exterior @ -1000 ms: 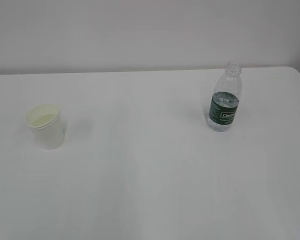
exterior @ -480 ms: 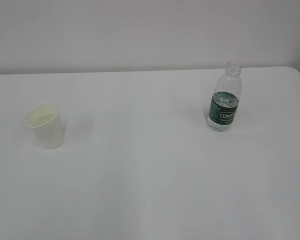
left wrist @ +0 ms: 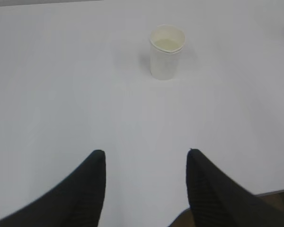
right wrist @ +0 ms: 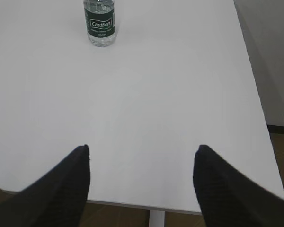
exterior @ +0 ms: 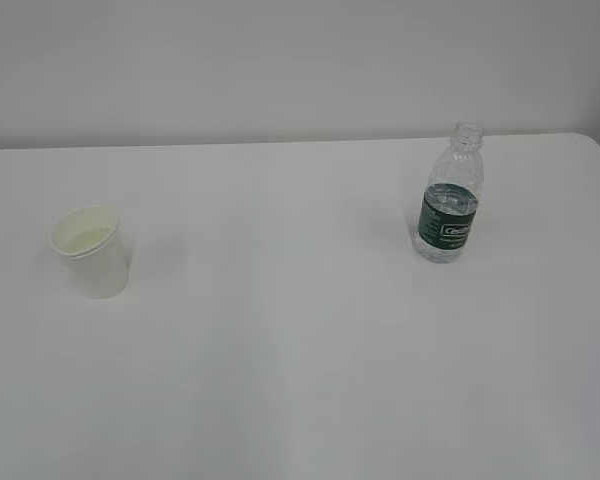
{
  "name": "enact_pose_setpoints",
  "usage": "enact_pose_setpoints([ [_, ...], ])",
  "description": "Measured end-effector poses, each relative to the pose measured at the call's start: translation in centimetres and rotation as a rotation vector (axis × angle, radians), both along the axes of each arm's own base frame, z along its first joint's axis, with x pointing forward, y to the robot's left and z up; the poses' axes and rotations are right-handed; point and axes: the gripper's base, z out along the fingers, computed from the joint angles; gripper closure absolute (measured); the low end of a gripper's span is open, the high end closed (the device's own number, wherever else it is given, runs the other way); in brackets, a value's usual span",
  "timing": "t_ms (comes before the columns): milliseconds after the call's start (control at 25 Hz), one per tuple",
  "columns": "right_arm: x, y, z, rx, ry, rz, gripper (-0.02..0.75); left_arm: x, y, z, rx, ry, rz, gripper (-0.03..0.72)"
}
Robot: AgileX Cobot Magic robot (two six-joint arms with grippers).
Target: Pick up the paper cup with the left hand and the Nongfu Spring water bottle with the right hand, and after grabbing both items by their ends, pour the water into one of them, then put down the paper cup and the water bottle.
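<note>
— While you watch from outside, anything changed?
— No: paper cup (exterior: pixel 91 250) at nine o'clock, Cestbon water bottle (exterior: pixel 449 197) at two, unmoved.
— Left wrist?
— My left hand (left wrist: pixel 146 156) gapes empty, cup at twelve.
— Right wrist?
— My right hand (right wrist: pixel 142 150) gapes empty, bottle at eleven.

Upright paper cup (exterior: pixel 92 250), capless bottle (exterior: pixel 449 197) apart

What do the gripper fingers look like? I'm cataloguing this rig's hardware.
Only the fingers show, in the wrist views. The left gripper and the right gripper each have two black, finely ribbed fingers tapering to rounded tips. No cables or markings are visible.
</note>
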Motion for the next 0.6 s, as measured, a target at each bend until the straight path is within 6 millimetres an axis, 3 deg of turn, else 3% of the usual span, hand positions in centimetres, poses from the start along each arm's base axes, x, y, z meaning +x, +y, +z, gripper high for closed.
enact_pose_setpoints([
  [600,0.01,0.00,0.02,-0.001,-0.002,0.001,0.218,0.00,0.00,0.00,0.000,0.000,0.000,0.300],
])
